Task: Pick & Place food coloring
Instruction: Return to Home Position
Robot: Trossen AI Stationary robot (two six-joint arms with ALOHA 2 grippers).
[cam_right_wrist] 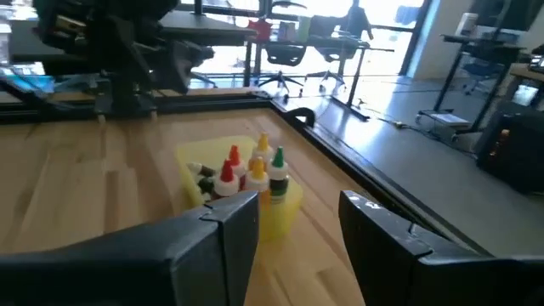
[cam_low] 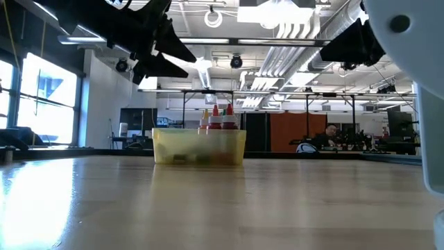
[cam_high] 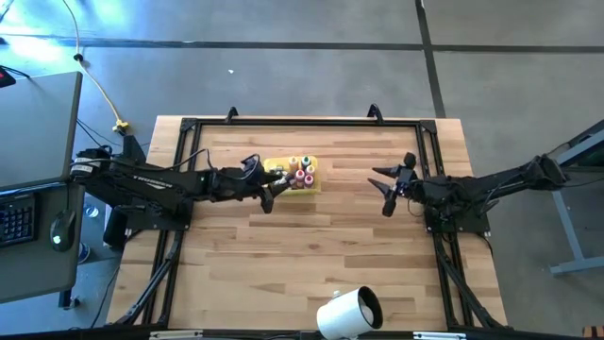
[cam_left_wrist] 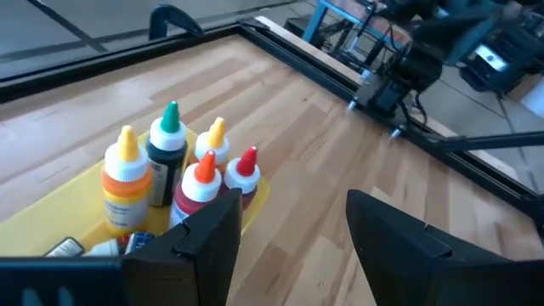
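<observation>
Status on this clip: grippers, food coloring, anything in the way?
Left gripper open, empty, beside the yellow tray. Right gripper open, empty, apart from it. Food coloring bottles in tray. White cylinder far off, clear of both.

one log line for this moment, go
left gripper: open, empty, raised beside yellow tray | right gripper: open, empty, apart from tray | food coloring: in tray
</observation>
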